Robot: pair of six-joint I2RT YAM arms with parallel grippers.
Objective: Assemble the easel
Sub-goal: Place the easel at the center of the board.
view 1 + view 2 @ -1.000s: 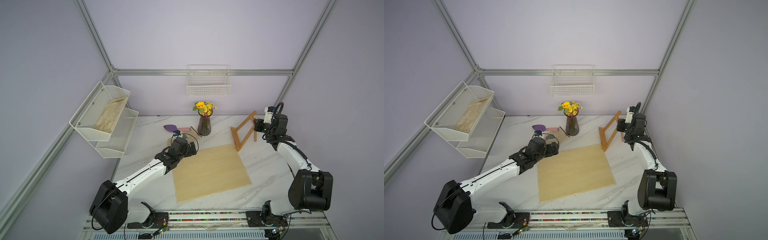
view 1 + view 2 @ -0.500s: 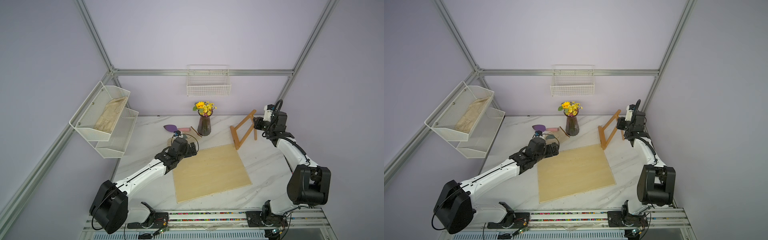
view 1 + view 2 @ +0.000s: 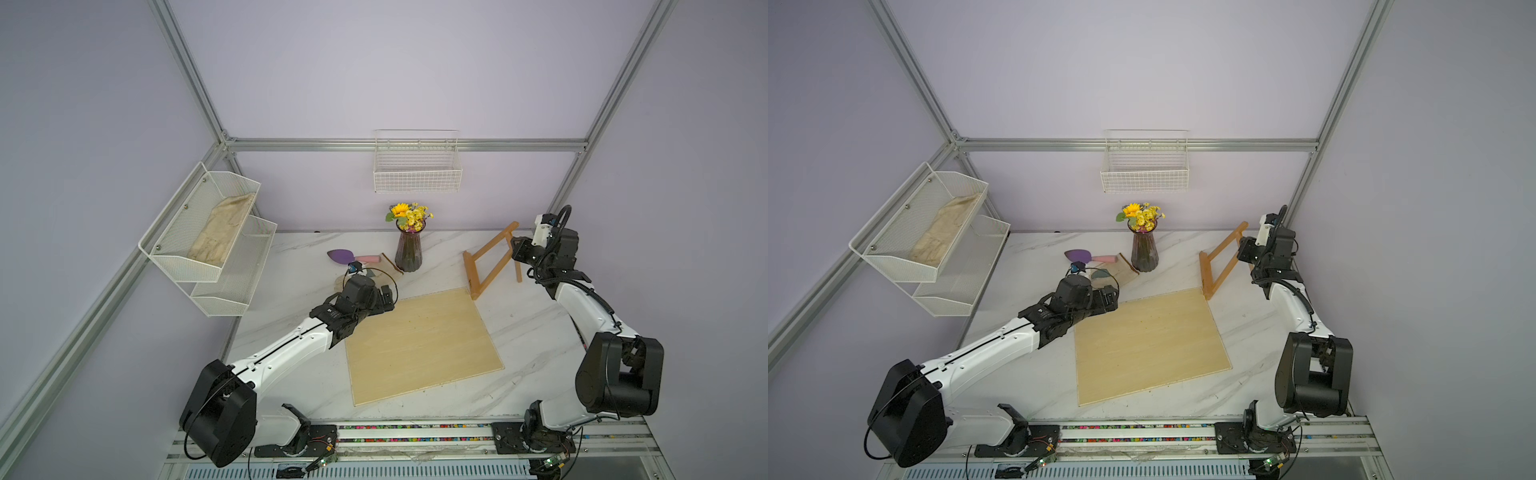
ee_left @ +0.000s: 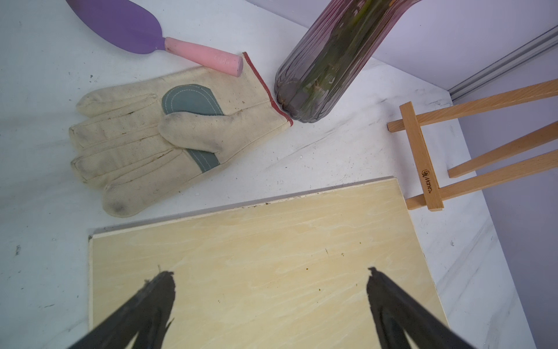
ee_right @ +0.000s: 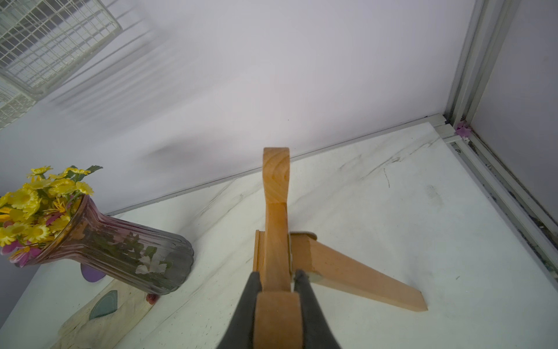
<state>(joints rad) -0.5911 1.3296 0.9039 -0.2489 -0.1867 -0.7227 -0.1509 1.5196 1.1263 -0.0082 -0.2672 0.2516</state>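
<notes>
Gripping easel (image 5: pixel 274 241) wrist-side; overhead, probably.

The left arm (image 3: pixel 291 349) and right arm (image 3: pixel 582 307) wear white shells between bulky black joint housings (image 3: pixel 220 415). Black cable (image 3: pixel 541 270) loops behind each black wrist. Behind the right claw (image 5: pixel 277 281) sits a white module (image 3: pixel 542 235); the left claw (image 4: pixel 271 281) has dark tapering fingers (image 4: pixel 157 296) with frayed tips.

The left arm (image 3: pixel 291 349) stretches low and nearly straight, well apart from the easel (image 3: pixel 469 274), and the left end effector (image 3: pixel 384 297) has its jaws spread wide with nothing between them. The right arm (image 3: pixel 582 303) rises with a bent elbow just beside the easel. The right end effector (image 5: pixel 276 278) is clamped on the easel's upper end.
</notes>
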